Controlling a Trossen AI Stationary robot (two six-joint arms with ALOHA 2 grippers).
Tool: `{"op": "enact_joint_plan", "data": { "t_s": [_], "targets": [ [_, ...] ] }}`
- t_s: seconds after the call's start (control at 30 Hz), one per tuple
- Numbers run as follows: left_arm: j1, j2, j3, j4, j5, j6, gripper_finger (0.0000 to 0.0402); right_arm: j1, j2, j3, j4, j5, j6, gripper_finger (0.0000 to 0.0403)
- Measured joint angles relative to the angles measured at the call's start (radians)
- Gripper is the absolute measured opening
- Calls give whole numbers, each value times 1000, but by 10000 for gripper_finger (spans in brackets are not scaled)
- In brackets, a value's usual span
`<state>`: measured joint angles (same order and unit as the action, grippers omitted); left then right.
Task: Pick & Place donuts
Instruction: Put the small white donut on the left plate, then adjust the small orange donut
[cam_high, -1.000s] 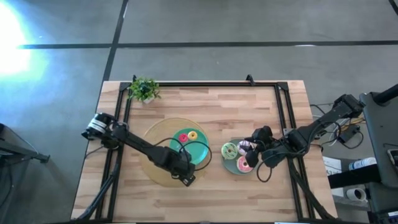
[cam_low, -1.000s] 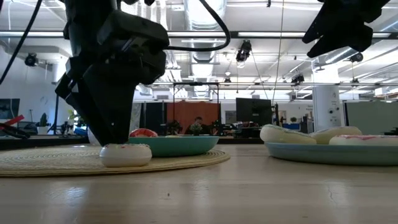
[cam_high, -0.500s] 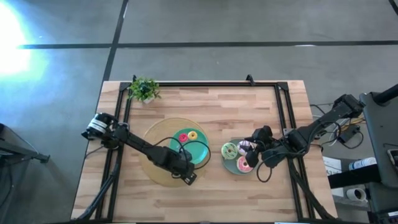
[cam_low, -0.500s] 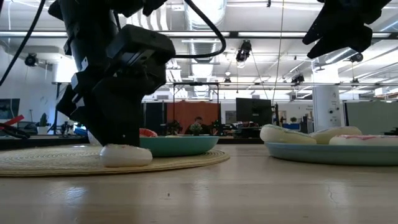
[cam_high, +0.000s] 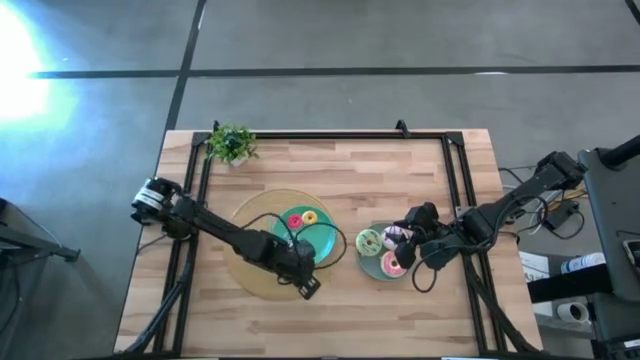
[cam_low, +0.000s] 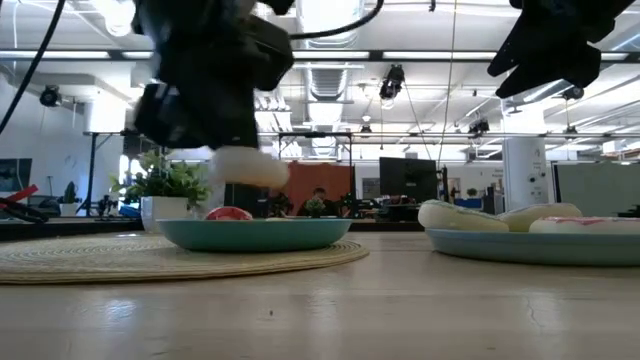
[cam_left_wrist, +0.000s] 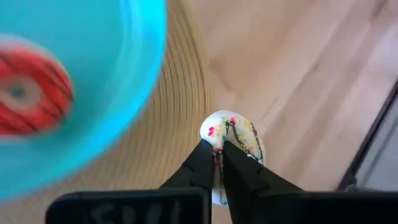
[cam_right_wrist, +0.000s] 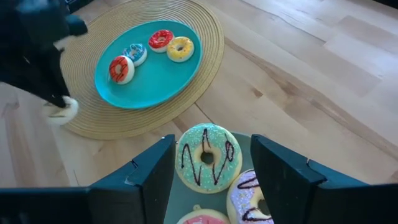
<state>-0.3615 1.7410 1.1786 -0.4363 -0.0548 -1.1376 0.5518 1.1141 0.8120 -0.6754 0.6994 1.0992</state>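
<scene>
My left gripper (cam_high: 308, 287) is shut on a tiny cream sprinkled donut (cam_left_wrist: 235, 138), held above the near right edge of the woven mat (cam_high: 252, 275); the low view shows the donut (cam_low: 250, 168) in the air. The teal plate (cam_high: 318, 245) on the mat holds two red donuts (cam_right_wrist: 121, 68), a blue one (cam_right_wrist: 135, 53) and a yellow one (cam_right_wrist: 180, 47). My right gripper (cam_right_wrist: 211, 180) is open above the grey-green plate (cam_high: 368, 270), which holds the green donut (cam_right_wrist: 208, 157), a pink one (cam_high: 392, 264) and a white one (cam_high: 397, 236). My left gripper pinches the cream donut's edge nearest the wrist (cam_left_wrist: 219, 157) between its two fingers (cam_left_wrist: 239, 168). The donut is lifted clear of the mat and the teal plate.
A small potted plant (cam_high: 231, 143) stands at the far left corner. Black frame rails (cam_high: 455, 180) run along the table's left, right and far sides. Bare wood lies along the near edge (cam_high: 330, 325) and between the plates and the far edge.
My left gripper has risen from the mat with the cream donut, which lay on the mat a second ago and now hangs clear above it, level with the teal plate's rim or higher. The gripper has also shifted slightly toward the table's right.
</scene>
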Motion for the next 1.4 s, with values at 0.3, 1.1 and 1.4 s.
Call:
{"op": "enact_joint_plan", "data": {
  "t_s": [0.3, 1.1, 1.4],
  "targets": [
    [221, 10, 17, -9, -99, 151, 1, 0, 0, -2, 1, 0, 0, 201],
    [301, 74, 49, 0, -22, 221, 105, 0, 0, -6, 5, 8, 27, 201],
    [291, 58, 163, -326, -104, 281, 105, 0, 0, -6, 5, 8, 27, 201]
  ]
}}
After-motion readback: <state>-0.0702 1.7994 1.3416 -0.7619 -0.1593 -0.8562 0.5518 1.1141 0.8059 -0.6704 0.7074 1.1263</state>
